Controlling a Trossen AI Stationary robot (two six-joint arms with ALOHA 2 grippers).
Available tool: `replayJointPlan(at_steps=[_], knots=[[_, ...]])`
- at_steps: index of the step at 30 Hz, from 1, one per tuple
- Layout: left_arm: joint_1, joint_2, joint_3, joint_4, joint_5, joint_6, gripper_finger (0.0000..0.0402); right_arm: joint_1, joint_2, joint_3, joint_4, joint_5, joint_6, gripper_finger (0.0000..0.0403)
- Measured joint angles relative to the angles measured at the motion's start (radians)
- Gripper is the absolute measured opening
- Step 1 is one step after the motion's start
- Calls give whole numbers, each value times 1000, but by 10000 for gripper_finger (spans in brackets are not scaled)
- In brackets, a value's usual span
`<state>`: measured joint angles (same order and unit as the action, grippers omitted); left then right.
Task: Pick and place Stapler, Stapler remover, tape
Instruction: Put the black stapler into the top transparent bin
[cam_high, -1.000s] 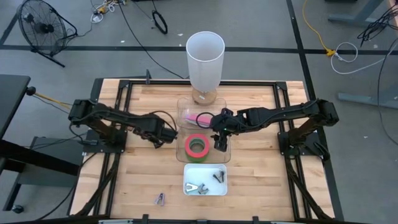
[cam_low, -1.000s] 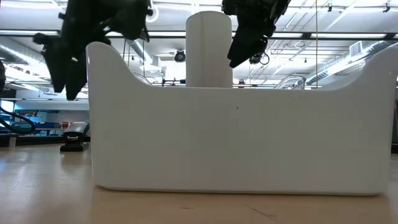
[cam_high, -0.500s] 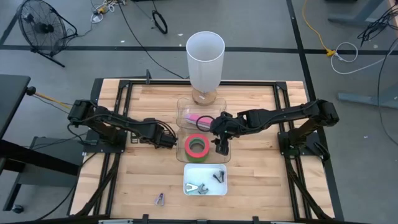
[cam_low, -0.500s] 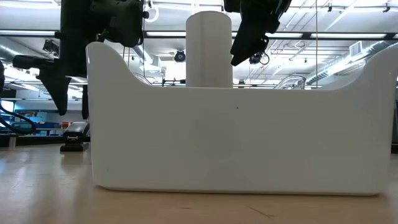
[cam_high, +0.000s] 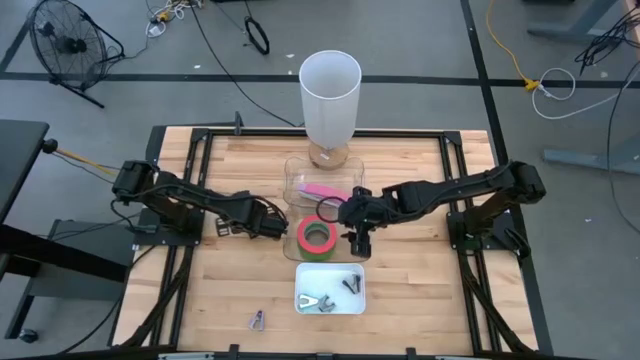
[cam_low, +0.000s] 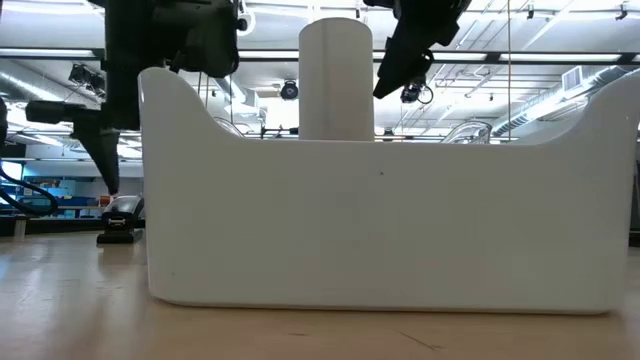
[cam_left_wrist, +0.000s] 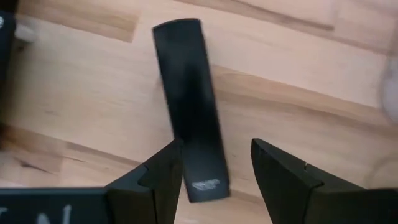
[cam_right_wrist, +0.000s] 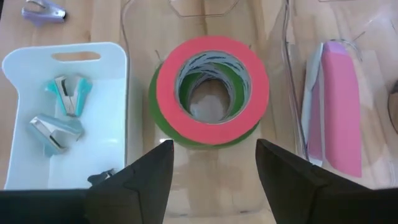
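R gripper (cam_high: 359, 238) w/ jaws spread hangs over tape (cam_right_wrist: 211, 91); L gripper (cam_left_wrist: 216, 163) spread, low over table (cam_left_wrist: 93, 93).

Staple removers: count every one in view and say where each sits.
3. Two teal-and-metal staple removers lie in the white tray; a third, purple one lies on the table outside the tray. A dark item in the tray may be another; cannot tell.

- Slim pink stapler (cam_right_wrist: 341, 109) with a pale underside, lying flat in a clear tray.
- Tape (cam_right_wrist: 211, 90): a pink roll stacked on a green roll, lying flat.
- Staple removers (cam_right_wrist: 59, 115): metal-jawed, two teal, in a white bin at tape's 6 o'clock in the high view.
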<state>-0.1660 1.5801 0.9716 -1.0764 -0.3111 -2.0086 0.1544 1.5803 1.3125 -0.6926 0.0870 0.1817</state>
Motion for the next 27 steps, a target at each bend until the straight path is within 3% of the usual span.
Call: replayJointPlan(at_steps=[15, 27], knots=[[8, 59, 0, -25, 28, -96, 193, 30, 0, 0, 0, 2, -66, 228], [24, 154, 1, -8, -9, -72, 193, 31, 0, -1, -6, 1, -71, 228]])
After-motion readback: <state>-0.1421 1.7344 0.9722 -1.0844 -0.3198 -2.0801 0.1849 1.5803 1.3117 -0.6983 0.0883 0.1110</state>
